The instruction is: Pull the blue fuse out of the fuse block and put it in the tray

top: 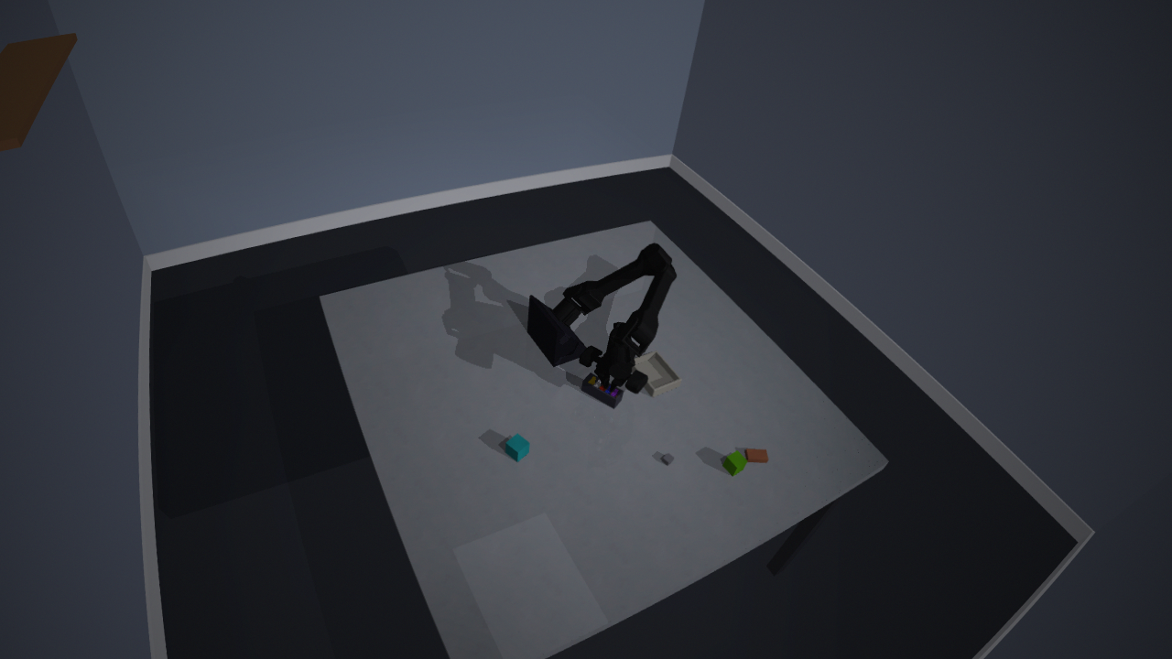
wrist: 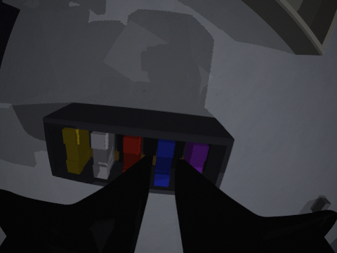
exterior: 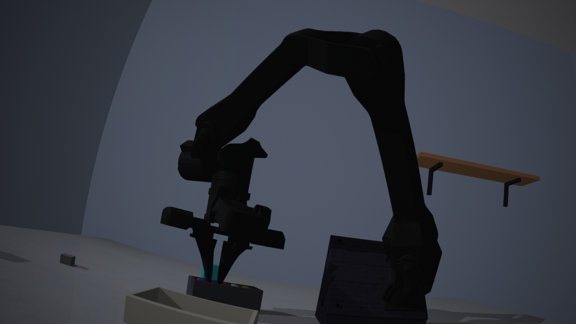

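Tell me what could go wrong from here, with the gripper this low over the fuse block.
1. The gripper straddles the blue fuse with little room. Its fingers sit close to the red fuse and purple fuse and could brush them.
2. The fingertips look level with the top of the fuse block, so going lower may touch it.
3. The tray lies right beside the block, so a low carry could clip the block.
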Action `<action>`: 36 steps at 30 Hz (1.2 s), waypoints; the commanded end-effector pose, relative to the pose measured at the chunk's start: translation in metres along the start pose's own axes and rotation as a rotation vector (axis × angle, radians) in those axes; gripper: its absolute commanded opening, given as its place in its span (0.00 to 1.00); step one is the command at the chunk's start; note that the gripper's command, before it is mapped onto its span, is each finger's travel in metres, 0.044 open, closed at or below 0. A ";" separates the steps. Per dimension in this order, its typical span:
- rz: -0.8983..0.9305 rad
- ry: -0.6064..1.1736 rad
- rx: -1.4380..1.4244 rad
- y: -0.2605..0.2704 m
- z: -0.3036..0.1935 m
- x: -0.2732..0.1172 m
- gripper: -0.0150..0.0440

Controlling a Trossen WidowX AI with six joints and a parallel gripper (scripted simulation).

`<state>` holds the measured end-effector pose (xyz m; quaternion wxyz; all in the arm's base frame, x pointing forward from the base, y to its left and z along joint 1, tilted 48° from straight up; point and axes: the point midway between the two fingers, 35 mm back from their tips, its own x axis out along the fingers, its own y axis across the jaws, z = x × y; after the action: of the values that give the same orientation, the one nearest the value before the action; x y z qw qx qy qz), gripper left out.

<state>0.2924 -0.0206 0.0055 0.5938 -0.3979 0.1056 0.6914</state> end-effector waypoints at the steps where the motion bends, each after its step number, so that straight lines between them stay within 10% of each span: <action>1: -0.005 -0.002 0.005 0.000 0.000 0.004 0.37; 36: 0.000 0.000 0.002 0.000 0.000 -0.006 0.25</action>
<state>0.2918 -0.0219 0.0074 0.5945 -0.3949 0.1055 0.6924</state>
